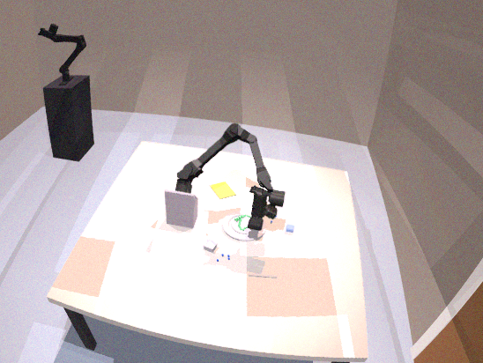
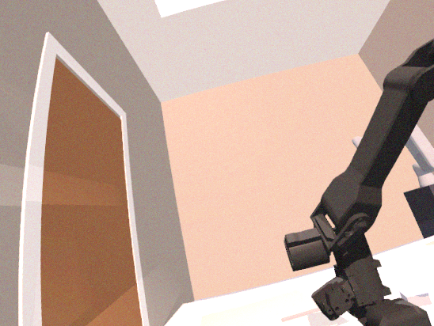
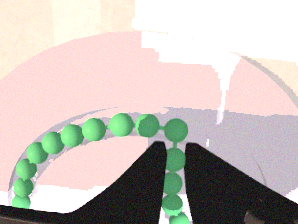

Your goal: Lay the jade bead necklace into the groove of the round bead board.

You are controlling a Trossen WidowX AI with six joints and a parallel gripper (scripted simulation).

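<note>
The round bead board (image 1: 226,228) (image 3: 100,65) lies on the table, pale, with a ring groove. The jade bead necklace (image 1: 238,218) (image 3: 121,125) is a string of green beads on it. In the wrist view its left and upper beads follow the groove. At the upper right the string bends sharply and runs down between my fingers, inside the ring. The right part of the groove shows no beads. My gripper (image 1: 255,228) (image 3: 173,152) is low over the board's right part, its fingertips against both sides of a bead just below that bend. The fingers hide the lower necklace. The exterior view does not show the fingertips.
A grey upright box (image 1: 182,209) stands left of the board, near the arm's base. A yellow square (image 1: 223,189) lies behind the board, a blue cube (image 1: 289,229) to its right. A small grey block (image 1: 210,246), tiny blue pieces and a thin rod (image 1: 263,275) lie in front.
</note>
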